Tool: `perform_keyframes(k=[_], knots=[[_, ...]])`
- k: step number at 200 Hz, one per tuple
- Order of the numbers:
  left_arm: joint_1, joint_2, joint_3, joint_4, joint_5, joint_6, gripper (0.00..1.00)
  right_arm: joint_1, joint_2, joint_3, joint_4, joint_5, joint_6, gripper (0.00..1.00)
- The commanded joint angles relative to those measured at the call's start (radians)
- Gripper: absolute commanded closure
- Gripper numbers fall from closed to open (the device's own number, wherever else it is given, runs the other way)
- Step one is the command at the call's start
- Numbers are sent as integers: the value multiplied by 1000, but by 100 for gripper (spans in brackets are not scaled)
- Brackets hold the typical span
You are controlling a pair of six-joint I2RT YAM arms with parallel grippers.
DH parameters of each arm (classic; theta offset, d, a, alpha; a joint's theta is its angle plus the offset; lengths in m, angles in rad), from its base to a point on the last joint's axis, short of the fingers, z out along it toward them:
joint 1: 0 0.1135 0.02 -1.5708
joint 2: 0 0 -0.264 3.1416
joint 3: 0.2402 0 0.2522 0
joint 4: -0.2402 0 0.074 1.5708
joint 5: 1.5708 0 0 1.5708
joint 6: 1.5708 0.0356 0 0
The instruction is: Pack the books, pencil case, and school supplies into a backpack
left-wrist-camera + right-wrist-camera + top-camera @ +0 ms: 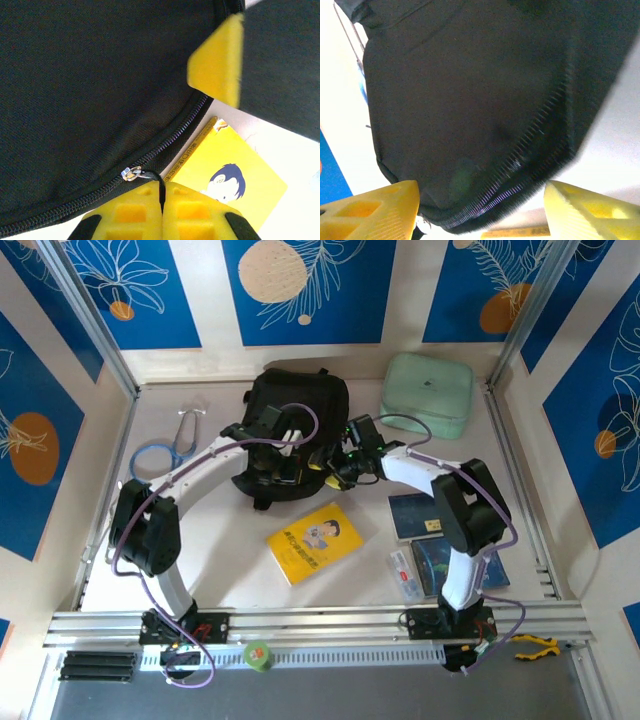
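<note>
Top external view: a blue ring (153, 458) lies left of the backpack (295, 410); the backpack's inside is hidden, its zip (165, 145) parted along some of the stretch seen; left gripper (162, 200) is clamped on the zip's black pull cord (152, 175) at the backpack's near edge; right gripper (481, 200) stands open astride that edge; yellow book (315, 540) lies just nearer; right of the backpack lie a closed mint pouch (428, 392), navy book (412, 515), pencil case (403, 573) and an arm-covered blue book (432, 562).

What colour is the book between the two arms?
The book is yellow; the top external view shows it best.
</note>
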Motion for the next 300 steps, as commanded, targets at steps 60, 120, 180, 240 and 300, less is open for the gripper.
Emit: perform_keyframes(k=[60,120,180,240,300], knots=[[-9,-33,-3,-145,-211,21,100,25,38,34,-54,80,-7,82],[-6,-51,-22,-241,-416,70,100,26,25,41,-115,168,-33,92],[28,-24,-57,-270,-580,73,100,24,16,87,-188,292,-90,94],[-21,-107,-120,-74,-318,150,100,-28,18,138,-153,302,-271,94],[-122,-41,-26,122,-174,93,100,-118,-146,-12,-118,263,-191,59]])
